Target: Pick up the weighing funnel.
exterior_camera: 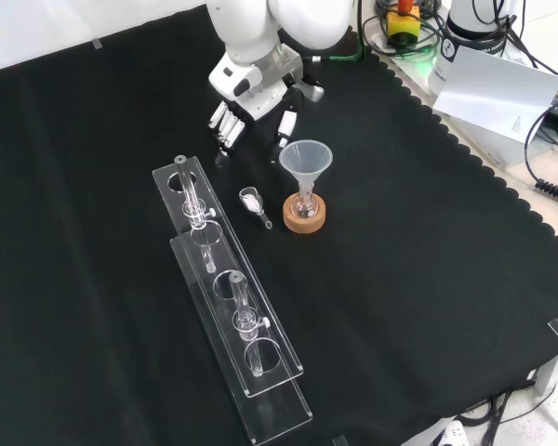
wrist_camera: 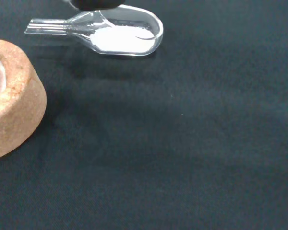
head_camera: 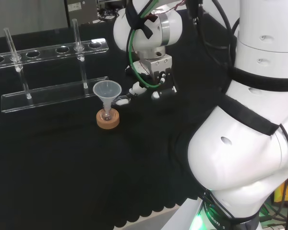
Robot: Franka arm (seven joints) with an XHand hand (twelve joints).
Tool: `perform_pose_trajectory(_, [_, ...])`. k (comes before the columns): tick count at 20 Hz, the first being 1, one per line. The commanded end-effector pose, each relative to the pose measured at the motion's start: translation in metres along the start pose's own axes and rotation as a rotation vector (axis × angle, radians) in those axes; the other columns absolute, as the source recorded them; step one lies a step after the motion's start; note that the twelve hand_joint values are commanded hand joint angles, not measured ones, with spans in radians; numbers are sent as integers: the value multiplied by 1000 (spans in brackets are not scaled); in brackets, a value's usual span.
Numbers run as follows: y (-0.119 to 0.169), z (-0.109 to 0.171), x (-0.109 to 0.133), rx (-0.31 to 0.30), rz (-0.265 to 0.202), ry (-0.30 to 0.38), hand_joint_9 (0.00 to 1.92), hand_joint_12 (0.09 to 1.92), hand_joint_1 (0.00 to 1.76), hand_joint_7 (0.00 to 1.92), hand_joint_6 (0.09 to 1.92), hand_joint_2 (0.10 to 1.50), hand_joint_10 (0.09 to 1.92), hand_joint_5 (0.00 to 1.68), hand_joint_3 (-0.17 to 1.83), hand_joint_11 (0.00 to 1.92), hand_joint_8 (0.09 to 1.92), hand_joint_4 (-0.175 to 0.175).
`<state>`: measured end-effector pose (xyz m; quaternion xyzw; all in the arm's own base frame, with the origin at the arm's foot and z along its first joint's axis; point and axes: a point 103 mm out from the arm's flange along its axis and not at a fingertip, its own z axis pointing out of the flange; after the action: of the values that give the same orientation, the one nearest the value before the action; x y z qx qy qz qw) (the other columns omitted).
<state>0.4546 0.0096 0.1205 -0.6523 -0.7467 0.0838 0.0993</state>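
Note:
The weighing funnel [exterior_camera: 252,202] lies on the black cloth, a small clear scoop with white powder in its bowl and a short stem. The head view shows it [head_camera: 121,100] just right of the big funnel, and the wrist view shows it [wrist_camera: 120,34] close up beside the cork ring. My hand [exterior_camera: 228,123] hangs above the cloth a little beyond the scoop, fingers straight and pointing down, thumb apart. It holds nothing. In the head view the hand [head_camera: 138,88] is just right of the scoop, apart from it.
The big funnel [exterior_camera: 305,160] stands in a small flask on a cork ring [exterior_camera: 304,219], right of the scoop in the front view. A clear test tube rack [exterior_camera: 228,288] with two tubes runs along the scoop's left. The bench edge is at the right.

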Motion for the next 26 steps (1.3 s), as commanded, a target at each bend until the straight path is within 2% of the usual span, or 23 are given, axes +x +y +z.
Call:
perform_pose_trajectory(1, [10, 13, 12, 22, -19, 3, 661, 1297, 863, 478, 87, 1008, 569, 497, -175, 396, 724, -68])
perform_pose_trajectory(19, [15, 36, 24, 42, -35, 22, 643, 1291, 883, 476, 87, 1010, 553, 504, -175, 393, 715, -68])
perform_pose_trajectory(26, [23, 43, 23, 53, -39, 0, 669, 1292, 896, 508, 87, 1007, 560, 511, -175, 398, 726, -69])
